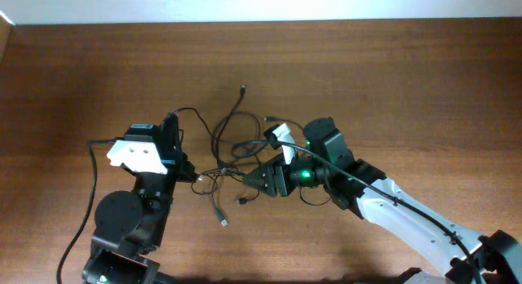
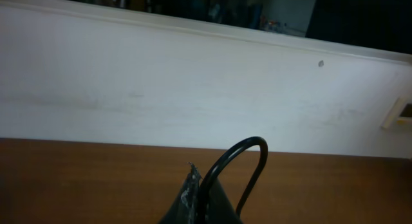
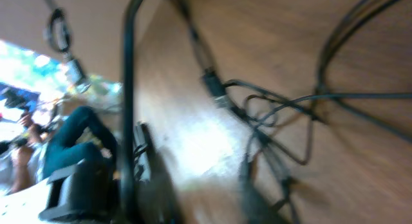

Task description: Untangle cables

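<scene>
The thin black cables (image 1: 231,150) lie looped together on the wooden table between the two arms. Plug ends show at the far side (image 1: 243,90) and the near side (image 1: 222,221). My left gripper (image 1: 174,121) is raised at the left of the tangle. In the left wrist view it (image 2: 201,197) is shut on a black cable strand (image 2: 248,147) that arches above the jaws. My right gripper (image 1: 259,178) points left into the tangle's right side. The right wrist view is blurred. It shows crossed cable strands (image 3: 283,114) and a plug (image 3: 215,89), and part of the gripper's fingers.
The left arm base (image 1: 122,223) stands at the near left with its thick wire (image 1: 91,166). The right arm (image 1: 391,210) reaches in from the near right. A white wall (image 2: 193,89) stands beyond the table's far edge.
</scene>
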You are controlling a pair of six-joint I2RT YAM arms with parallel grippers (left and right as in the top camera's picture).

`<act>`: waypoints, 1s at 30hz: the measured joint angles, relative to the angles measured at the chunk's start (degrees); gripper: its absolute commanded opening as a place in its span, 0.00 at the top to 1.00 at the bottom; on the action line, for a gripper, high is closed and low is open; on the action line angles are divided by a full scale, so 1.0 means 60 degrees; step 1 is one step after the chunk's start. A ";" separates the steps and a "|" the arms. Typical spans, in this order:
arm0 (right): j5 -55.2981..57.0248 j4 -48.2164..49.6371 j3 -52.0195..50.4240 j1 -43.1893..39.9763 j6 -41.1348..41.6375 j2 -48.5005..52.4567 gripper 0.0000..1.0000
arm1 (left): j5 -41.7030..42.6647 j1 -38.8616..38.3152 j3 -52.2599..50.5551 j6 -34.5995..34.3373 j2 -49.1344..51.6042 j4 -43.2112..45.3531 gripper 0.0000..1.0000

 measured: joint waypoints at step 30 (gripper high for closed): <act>0.3206 -0.6535 0.1963 -0.5399 -0.1053 0.0011 0.05 | -0.0543 0.4047 -0.0120 -0.2430 -0.0029 0.1657 0.98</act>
